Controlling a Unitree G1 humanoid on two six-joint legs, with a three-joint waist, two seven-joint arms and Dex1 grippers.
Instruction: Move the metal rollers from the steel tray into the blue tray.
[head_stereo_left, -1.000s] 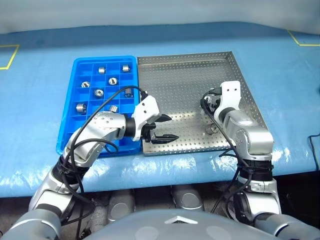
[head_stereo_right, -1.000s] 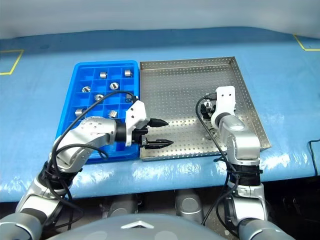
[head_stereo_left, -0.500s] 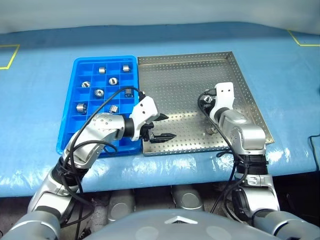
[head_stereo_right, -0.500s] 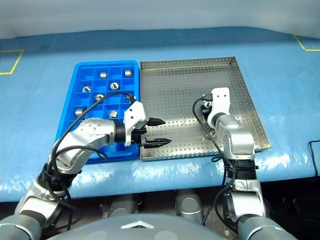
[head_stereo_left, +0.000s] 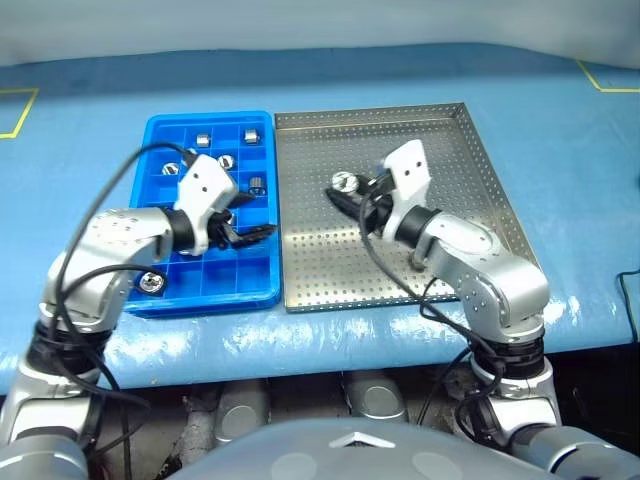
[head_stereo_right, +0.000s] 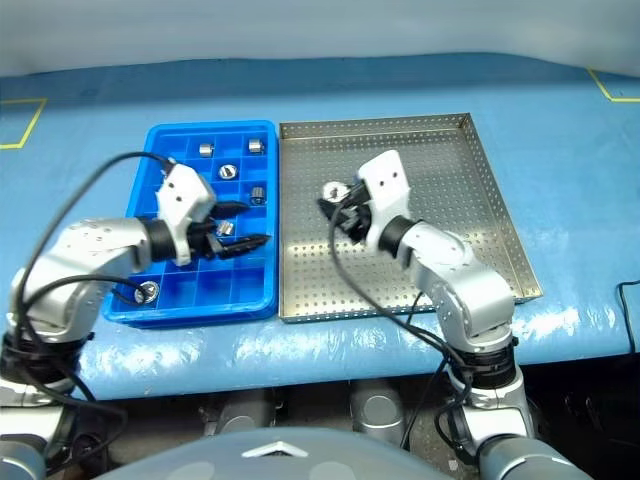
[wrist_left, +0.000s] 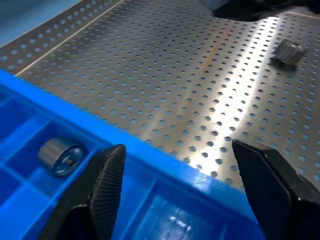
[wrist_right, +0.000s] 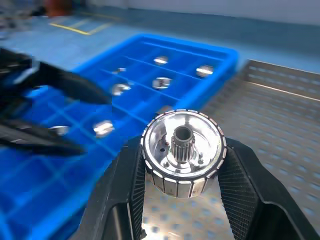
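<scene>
My right gripper (wrist_right: 182, 156) is shut on a shiny metal roller (wrist_right: 182, 150), holding it above the left part of the steel tray (head_stereo_left: 450, 150); the same roller (head_stereo_left: 345, 183) shows near the tray's left rim. Another roller (wrist_left: 289, 50) lies on the perforated floor. The blue tray (head_stereo_left: 150, 135) sits to the left, edge to edge with the steel tray, and several rollers (head_stereo_left: 202, 140) rest in its compartments. My left gripper (head_stereo_left: 257, 214) hovers open and empty over the blue tray's right side, pointing toward the steel tray. A roller (wrist_left: 60, 152) lies in a compartment just beside its finger.
Both trays rest on a table under a blue cover (head_stereo_left: 80, 200), whose front edge runs just below them. Yellow tape marks (head_stereo_left: 20, 110) sit at the far corners. Black cables (head_stereo_left: 130, 165) loop off both arms above the trays.
My right gripper closed on a roller, lifted it and swung left toward the blue tray. My left gripper moved left from the steel tray's front edge to over the blue tray, staying open.
</scene>
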